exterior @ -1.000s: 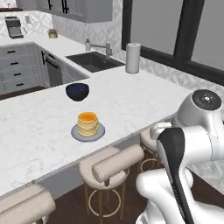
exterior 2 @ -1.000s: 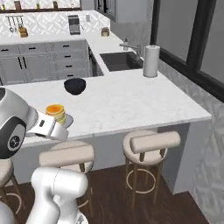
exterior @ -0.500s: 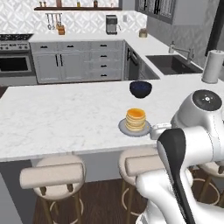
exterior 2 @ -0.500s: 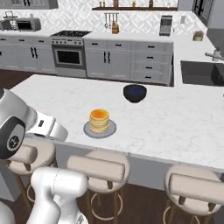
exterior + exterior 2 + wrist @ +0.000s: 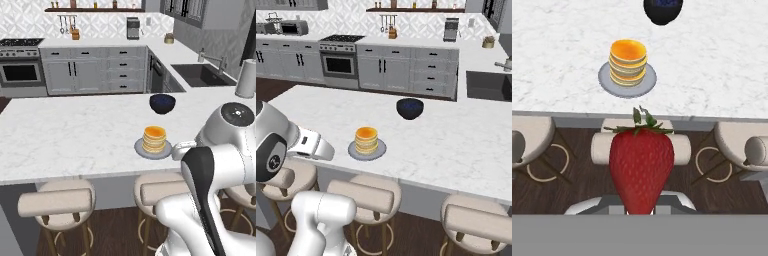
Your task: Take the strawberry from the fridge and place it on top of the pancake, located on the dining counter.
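One strawberry (image 5: 641, 170) fills the hand view, red with green leaves on top, sitting in the grip of the fingers; the finger tips themselves are hidden behind the berry, so the hold is judged from how it sits, probably pinched at its lower end. The berry hangs off the table, over the stools (image 5: 641, 147) and dark wood floor, short of the near edge.

The pancake (image 5: 154, 139) is a golden stack on a round grey plate (image 5: 140, 149), set close to the near edge of the white marble table (image 5: 70, 135), roughly at mid length. In the hand view the stack (image 5: 628, 62) is straight ahead of the berry, well apart from it. A dark blue bowl (image 5: 162, 103) stands behind the plate, toward the far edge, apart from it.

The white arm (image 5: 210, 170) rises at the near side of the table, just beside the plate in the left base view. Beige round stools (image 5: 360, 197) line the near side under the table edge.

The stove (image 5: 338, 55) is at the back wall counter, the sink in the side counter on the right.
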